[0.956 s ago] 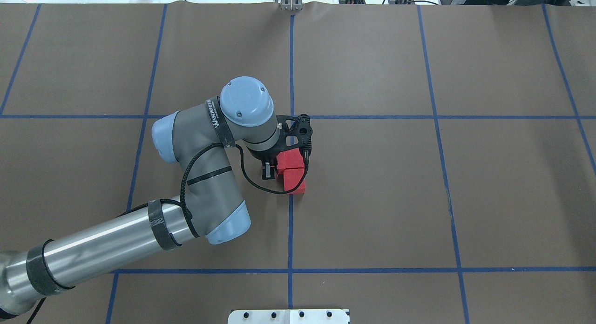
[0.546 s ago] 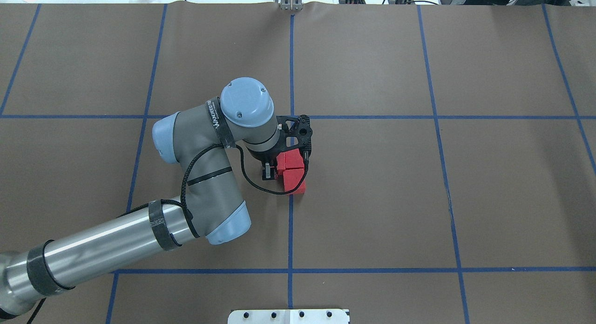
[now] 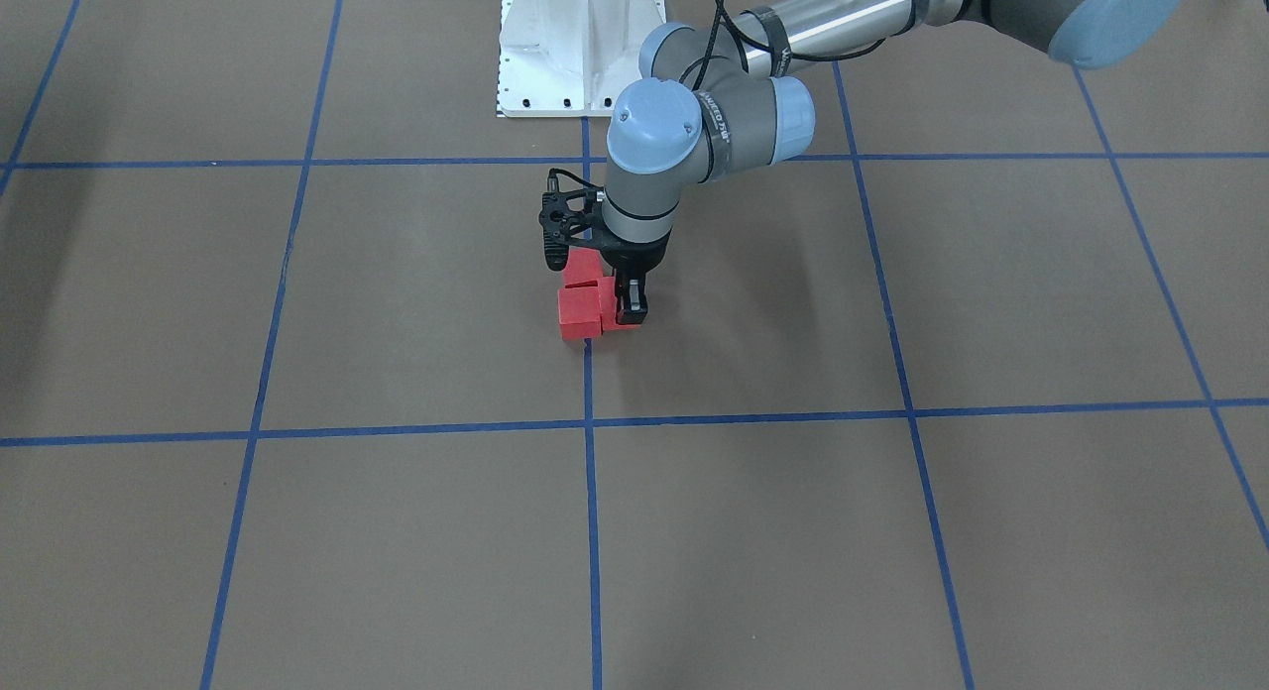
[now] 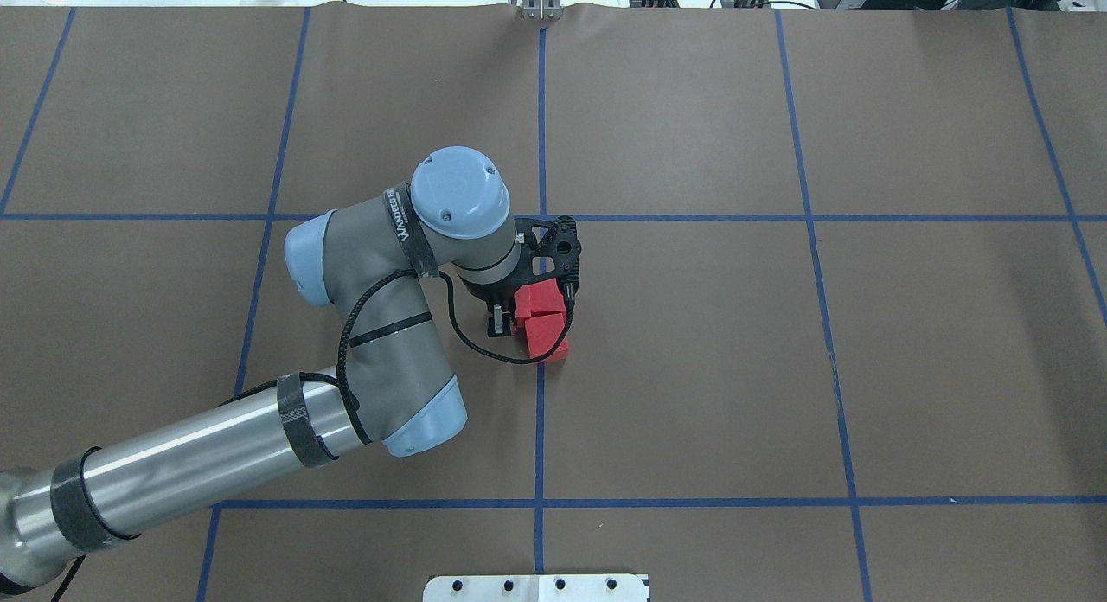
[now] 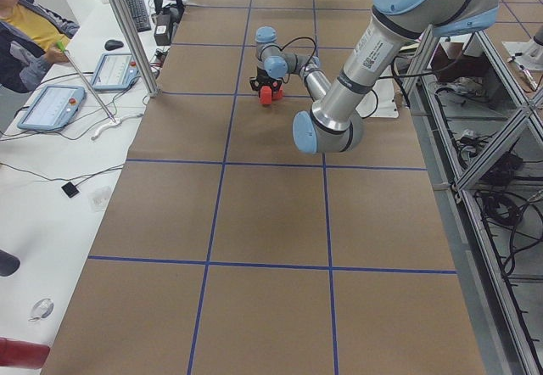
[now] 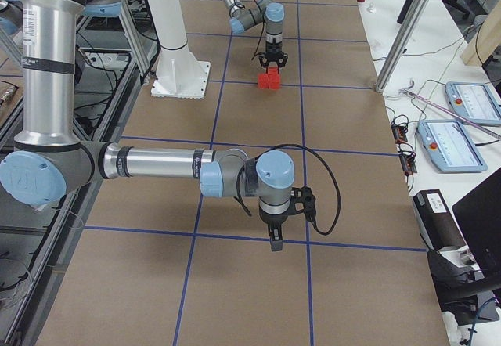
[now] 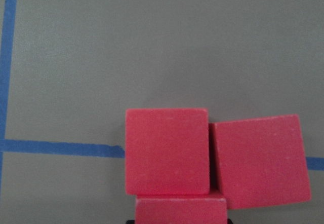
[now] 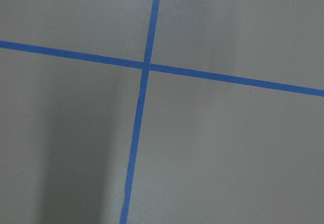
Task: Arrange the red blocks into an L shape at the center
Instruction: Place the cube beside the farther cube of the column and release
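Three red blocks sit clustered on the blue centre line (image 4: pixel 540 412) of the brown table. In the left wrist view one block (image 7: pixel 167 150) lies square on the line. A second block (image 7: pixel 260 160) touches its right side, slightly tilted. A third block (image 7: pixel 179 209) butts against its near side. My left gripper (image 4: pixel 516 318) is down at the table and shut on this third block (image 3: pixel 609 295). One finger (image 3: pixel 630 303) shows beside it. My right gripper (image 6: pixel 274 240) hangs over a tape crossing far from the blocks. I cannot tell whether it is open or shut.
The white robot base plate (image 4: pixel 536 587) is at the table's near edge. An operator (image 5: pixel 25 19) sits beside the table with tablets (image 5: pixel 51 108) on the white side bench. Metal frame posts (image 6: pixel 407 25) stand along the table's far side.
The left wrist has shifted very slightly, and the block cluster has nudged with it. The gripper stays down on the blocks.
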You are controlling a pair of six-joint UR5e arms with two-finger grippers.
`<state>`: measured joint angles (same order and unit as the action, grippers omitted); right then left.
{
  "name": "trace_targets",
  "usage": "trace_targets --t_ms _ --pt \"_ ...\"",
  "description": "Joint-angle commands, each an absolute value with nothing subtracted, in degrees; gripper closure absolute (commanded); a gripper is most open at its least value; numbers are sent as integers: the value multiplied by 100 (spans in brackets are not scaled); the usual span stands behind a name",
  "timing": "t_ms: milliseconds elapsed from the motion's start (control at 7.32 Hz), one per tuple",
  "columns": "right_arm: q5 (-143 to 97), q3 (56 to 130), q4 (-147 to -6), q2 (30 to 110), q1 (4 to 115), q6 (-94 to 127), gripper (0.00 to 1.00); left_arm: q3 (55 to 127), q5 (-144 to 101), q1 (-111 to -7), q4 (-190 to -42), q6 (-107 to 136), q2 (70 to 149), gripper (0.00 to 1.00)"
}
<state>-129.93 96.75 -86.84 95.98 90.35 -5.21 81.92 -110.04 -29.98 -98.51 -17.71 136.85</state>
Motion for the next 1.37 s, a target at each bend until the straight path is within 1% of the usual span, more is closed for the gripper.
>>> trace_targets --t_ms 0,273,683,819,956,1229 --pt "-12990 9677 -8684 9598 9035 -519 1 8139 -10995 -2988 -10044 -1758 13658 46" --pt "-12999 9677 -8684 9598 9035 -519 1 8025 -10995 -2988 -10248 -1732 13658 44" --pt "-12999 9677 -8684 9589 9035 -519 1 8051 -10995 -2988 -10248 -1775 13658 30" --pt "-12999 9677 -8684 9580 9035 -519 1 8068 -10995 -2997 -10231 -1784 13658 22" --pt "-12999 9677 -8684 9580 9035 -519 1 8103 -10986 -3014 -10230 -1784 13650 2" --pt "-12999 9677 -8684 9571 9035 -519 1 8357 -10978 -3102 -10196 -1784 13632 1"
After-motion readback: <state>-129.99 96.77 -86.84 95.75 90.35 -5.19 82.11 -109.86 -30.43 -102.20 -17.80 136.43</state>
